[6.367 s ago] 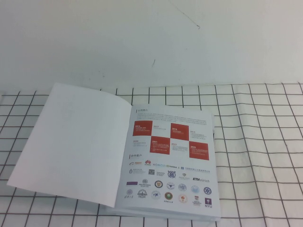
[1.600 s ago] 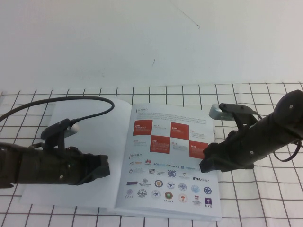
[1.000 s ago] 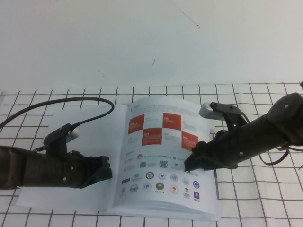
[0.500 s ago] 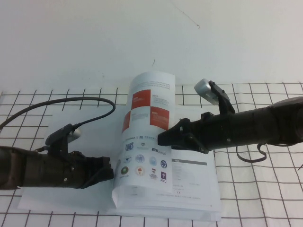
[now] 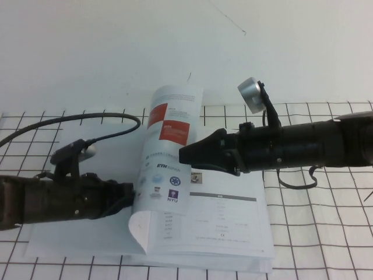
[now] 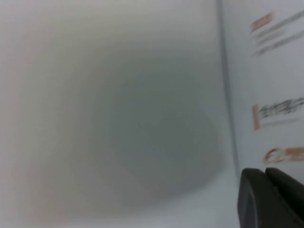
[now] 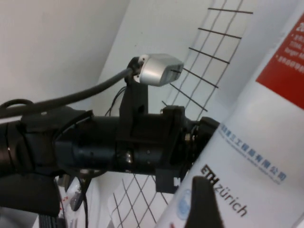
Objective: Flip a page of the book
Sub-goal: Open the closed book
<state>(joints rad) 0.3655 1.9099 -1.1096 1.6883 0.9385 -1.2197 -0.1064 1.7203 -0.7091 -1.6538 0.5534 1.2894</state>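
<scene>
The book (image 5: 227, 233) lies open on the checkered cloth. The page (image 5: 169, 134), with red squares above rows of logos, stands lifted and curled over the spine. My right gripper (image 5: 184, 155) reaches in from the right and is open at the page's free edge. One of its fingers (image 7: 204, 202) lies on the logo side (image 7: 247, 166). My left gripper (image 5: 132, 196) is shut and hovers over the blank white sheet (image 5: 76, 239) next to the spine. Its fingers (image 6: 273, 194) sit close together above that sheet (image 6: 118, 118).
The uncovered right-hand sheet (image 5: 224, 219) shows a small photo and a table. The left arm's cable (image 5: 87, 119) loops over the cloth behind the book. The white wall (image 5: 186, 46) rises at the back. Bare cloth (image 5: 326, 233) lies to the right.
The book first lay alone; both arms came in. My right gripper has carried the page's edge up and leftward, from flat to standing over the spine. The left gripper moves above the blank sheet.
</scene>
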